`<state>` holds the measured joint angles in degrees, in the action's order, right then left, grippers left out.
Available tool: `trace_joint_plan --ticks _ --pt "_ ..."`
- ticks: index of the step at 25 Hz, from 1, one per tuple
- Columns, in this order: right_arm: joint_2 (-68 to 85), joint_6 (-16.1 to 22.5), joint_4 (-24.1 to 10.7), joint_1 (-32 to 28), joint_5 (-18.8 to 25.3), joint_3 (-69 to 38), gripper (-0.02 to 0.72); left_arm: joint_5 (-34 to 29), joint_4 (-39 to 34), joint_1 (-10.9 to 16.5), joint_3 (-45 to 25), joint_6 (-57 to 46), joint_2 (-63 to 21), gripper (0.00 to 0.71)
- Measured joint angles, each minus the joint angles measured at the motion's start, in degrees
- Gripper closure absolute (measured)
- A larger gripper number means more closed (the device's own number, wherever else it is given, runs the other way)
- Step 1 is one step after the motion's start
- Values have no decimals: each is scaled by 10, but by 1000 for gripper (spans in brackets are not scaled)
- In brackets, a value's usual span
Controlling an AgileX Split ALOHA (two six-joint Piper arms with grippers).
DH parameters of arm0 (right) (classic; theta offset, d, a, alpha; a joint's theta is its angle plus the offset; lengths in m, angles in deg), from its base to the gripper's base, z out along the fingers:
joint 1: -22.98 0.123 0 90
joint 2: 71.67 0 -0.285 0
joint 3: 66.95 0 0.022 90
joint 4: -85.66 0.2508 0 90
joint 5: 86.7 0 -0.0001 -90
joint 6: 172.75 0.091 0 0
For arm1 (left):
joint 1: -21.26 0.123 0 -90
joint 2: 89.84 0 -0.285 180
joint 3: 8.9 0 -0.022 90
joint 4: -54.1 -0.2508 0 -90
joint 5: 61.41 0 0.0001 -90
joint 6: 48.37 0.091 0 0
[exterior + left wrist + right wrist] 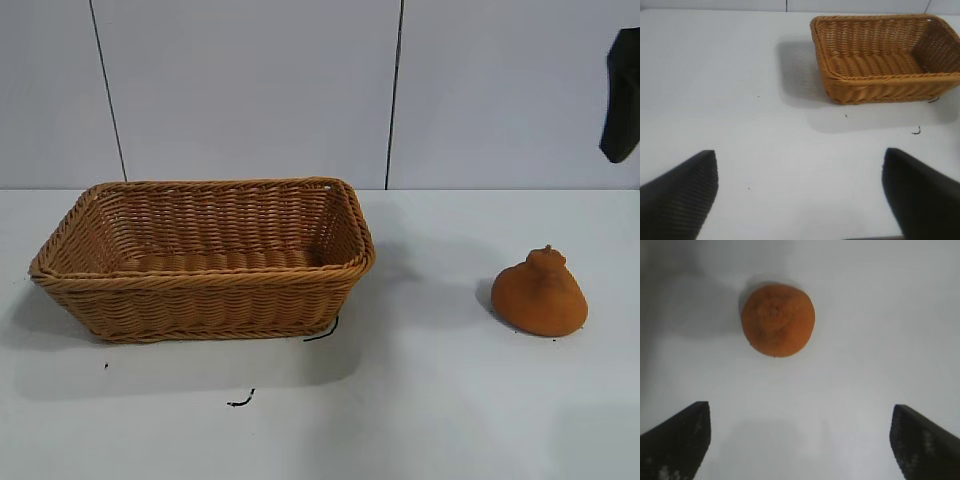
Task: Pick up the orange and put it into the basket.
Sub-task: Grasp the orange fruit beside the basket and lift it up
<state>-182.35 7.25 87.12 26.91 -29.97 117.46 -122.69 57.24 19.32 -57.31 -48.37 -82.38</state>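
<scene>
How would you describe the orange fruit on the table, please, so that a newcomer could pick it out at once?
Start at the large tan woven wicker basket on the white table. Look well to its right in the exterior view, across bare tabletop, for the matte dull-orange fruit sitting alone. Its rounded body with a knobby protruding top, far smaller than the basket, sets it apart.

Right gripper (pixel 800 440) fingers spread above the orange (pixel 778 320).

Right end effector (pixel 622 95) cut off by the exterior view's edge
</scene>
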Motion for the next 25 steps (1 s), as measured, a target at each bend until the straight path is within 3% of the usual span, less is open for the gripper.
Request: trace_joint_plan --ticks 5,16,19,22,25 --pt "-79 0 0 14 -2 2 8 0 0 0 0 0 0 71" --pt "-212 22 -15 14 -80 2 23 1 0 0 0 0 0 71" --pt "-214 22 -15 14 -84 2 155 1 0 0 0 0 0 71" --pt "-206 23 -15 14 -83 2 393 1 0 0 0 0 0 71" --pt "-183 23 -15 14 -75 2 517 1 0 0 0 0 0 71"
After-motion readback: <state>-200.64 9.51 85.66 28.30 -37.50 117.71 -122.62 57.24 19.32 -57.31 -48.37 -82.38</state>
